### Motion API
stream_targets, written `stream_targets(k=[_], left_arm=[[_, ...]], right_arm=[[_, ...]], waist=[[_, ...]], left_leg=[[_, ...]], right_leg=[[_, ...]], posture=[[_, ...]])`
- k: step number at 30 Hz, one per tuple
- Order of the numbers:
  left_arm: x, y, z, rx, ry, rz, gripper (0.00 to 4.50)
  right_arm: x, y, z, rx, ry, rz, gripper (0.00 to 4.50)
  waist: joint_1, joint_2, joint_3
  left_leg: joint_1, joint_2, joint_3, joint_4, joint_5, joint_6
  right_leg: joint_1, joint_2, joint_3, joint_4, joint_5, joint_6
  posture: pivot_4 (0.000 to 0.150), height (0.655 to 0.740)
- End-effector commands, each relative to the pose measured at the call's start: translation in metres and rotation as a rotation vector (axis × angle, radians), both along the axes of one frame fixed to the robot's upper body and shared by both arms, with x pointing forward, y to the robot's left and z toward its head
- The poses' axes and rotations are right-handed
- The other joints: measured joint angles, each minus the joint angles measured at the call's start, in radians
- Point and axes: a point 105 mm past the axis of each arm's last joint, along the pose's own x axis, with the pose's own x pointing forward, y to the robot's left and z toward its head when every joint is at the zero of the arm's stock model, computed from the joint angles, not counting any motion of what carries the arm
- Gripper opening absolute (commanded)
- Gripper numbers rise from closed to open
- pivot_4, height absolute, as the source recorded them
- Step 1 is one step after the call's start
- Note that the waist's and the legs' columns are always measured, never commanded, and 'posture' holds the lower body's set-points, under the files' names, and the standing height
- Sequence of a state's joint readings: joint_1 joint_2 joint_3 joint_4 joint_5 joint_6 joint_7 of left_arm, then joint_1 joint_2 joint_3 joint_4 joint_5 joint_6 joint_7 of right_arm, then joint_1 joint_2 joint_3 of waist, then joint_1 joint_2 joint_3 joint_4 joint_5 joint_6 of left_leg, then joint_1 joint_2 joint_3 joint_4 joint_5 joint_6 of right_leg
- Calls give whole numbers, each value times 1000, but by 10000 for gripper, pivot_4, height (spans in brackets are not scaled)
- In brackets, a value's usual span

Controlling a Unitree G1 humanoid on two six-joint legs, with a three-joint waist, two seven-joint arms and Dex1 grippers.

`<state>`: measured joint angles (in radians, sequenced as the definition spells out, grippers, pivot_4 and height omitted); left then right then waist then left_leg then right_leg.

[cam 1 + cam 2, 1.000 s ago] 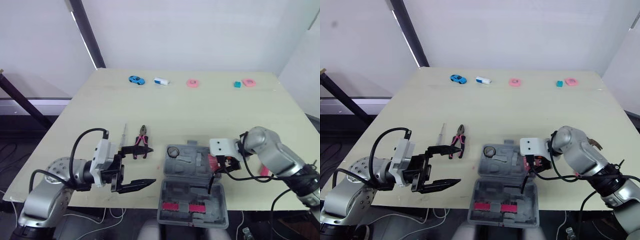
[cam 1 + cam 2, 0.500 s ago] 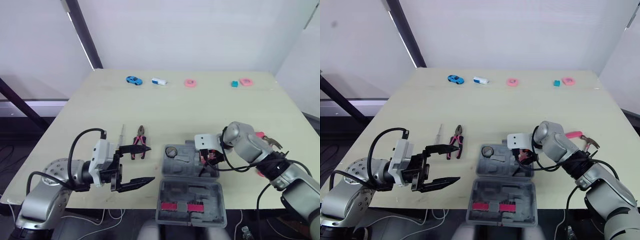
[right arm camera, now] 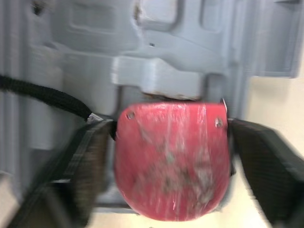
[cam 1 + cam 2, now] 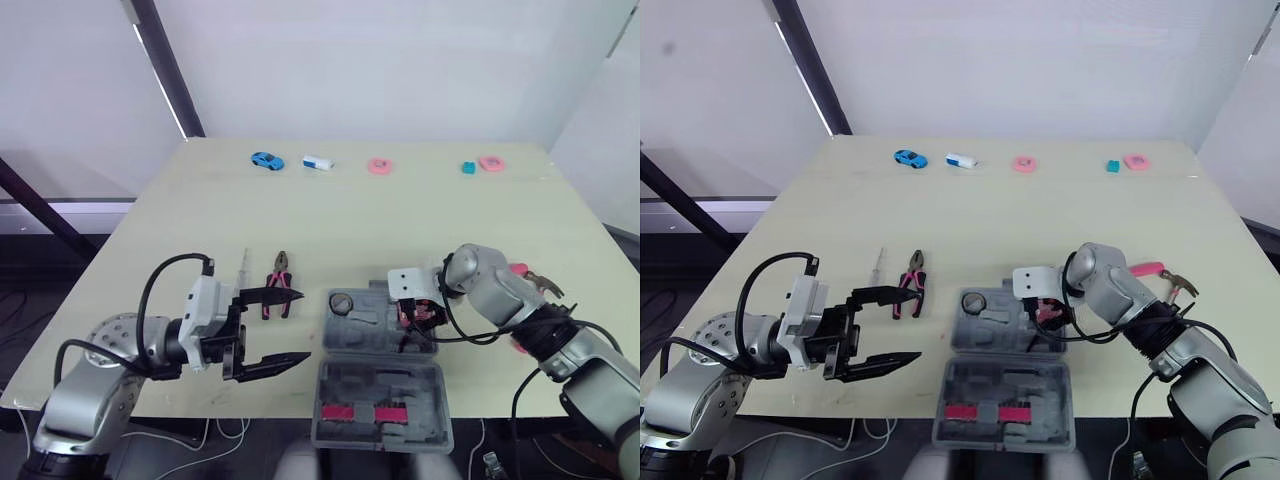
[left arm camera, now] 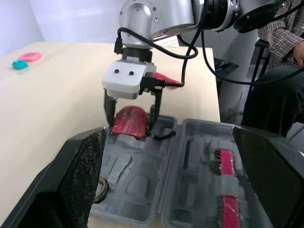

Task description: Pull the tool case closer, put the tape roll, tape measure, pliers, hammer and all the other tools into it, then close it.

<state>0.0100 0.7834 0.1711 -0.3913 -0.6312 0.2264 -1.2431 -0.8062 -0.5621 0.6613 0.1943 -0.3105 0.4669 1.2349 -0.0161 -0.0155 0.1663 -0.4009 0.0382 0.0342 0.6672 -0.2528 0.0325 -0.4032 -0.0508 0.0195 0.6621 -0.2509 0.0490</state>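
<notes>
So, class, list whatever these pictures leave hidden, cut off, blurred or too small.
Hammer: head views, partly behind right arm.
Tape measure: right wrist view, blurred; markings unreadable.
Far-edge pink item: head views, too small to identify.
Person: left wrist view, cut by the edge.

Your silver-grey metal arms [image 4: 85, 385] end in white wrist housings [image 4: 415, 283], a black-fingered left gripper [image 4: 302, 325] and right gripper [image 5: 130, 126], trailing looped black cables [image 4: 150, 292].

- Tool case [image 4: 385, 365]: grey moulded plastic, matt, smooth.
- Tape measure [image 3: 173, 159]: red plastic shell, glossy, scuffed; two small metal screws.
- Pliers [image 4: 279, 290]: dull metal head, pink-and-black coated grips.
- Worktop [image 4: 400, 220]: pale cream, smooth, low sheen.
- Left claw [image 4: 305, 325]: black fingers [image 5: 83, 175], matt, grainy.
- Right claw [image 5: 130, 124]: white smooth plastic housing.
</notes>
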Motion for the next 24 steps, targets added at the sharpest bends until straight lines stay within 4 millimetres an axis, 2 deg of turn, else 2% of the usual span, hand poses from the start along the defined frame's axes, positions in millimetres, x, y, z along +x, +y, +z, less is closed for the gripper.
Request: stream_targets(k=[1, 10, 12, 15, 18, 20, 21, 24], left_arm=[[-3, -3, 3, -1, -24, -22, 45000], [-4, -4, 2, -4, -19, -26, 45000], [-4, -4, 1, -4, -20, -22, 45000], [-4, -4, 1, -5, -21, -21, 45000], [-3, -4, 1, -5, -23, -21, 45000], [-3, -4, 1, -5, -25, -22, 45000], [-3, -4, 1, -5, -25, -24, 45000], [-1, -3, 0, -1, -26, -31, 45000]], right_arm=[[2, -2, 19, 33, -60, 9, 44024], [-6, -9, 57, 94, -139, 24, 44024], [-11, -14, 65, 181, -133, 12, 44024], [-11, -16, 73, 400, -127, -31, 44024], [-8, -26, 69, 510, -152, -74, 44024], [-9, -32, 61, 589, -145, -122, 37590], [-11, -33, 57, 618, -146, -129, 29606], [-12, -33, 47, 736, -141, -181, 29606]], waist=[[1, 0, 0], [2, 1, 1], [3, 1, 1], [5, 0, 1], [4, 0, 1], [4, 0, 1], [3, 0, 1], [2, 0, 0]], left_leg=[[0, 0, 0, 0, 0, 0], [0, 0, 0, 0, 0, 0], [-1, 0, 0, 0, 0, 0], [-1, 0, -1, 0, 0, 0], [-1, 0, 0, 0, 0, 0], [-1, 0, 0, 0, 0, 0], [-1, 0, 1, 0, 0, 0], [0, 0, 1, 0, 0, 0]], right_leg=[[0, 0, 0, 0, 0, 0], [0, 0, 0, 0, 0, 0], [0, 0, 0, -1, 0, 0], [0, 0, 0, -1, 0, 0], [0, 0, 0, -1, 0, 0], [0, 0, 1, -1, 0, 0], [0, 0, 1, -1, 0, 0], [0, 1, 1, -1, 0, 0]], posture=[[1500, 7400], [1500, 7400], [1500, 7400], [1500, 7400], [1500, 7400], [1500, 7400], [1500, 7400], [1500, 7400]])
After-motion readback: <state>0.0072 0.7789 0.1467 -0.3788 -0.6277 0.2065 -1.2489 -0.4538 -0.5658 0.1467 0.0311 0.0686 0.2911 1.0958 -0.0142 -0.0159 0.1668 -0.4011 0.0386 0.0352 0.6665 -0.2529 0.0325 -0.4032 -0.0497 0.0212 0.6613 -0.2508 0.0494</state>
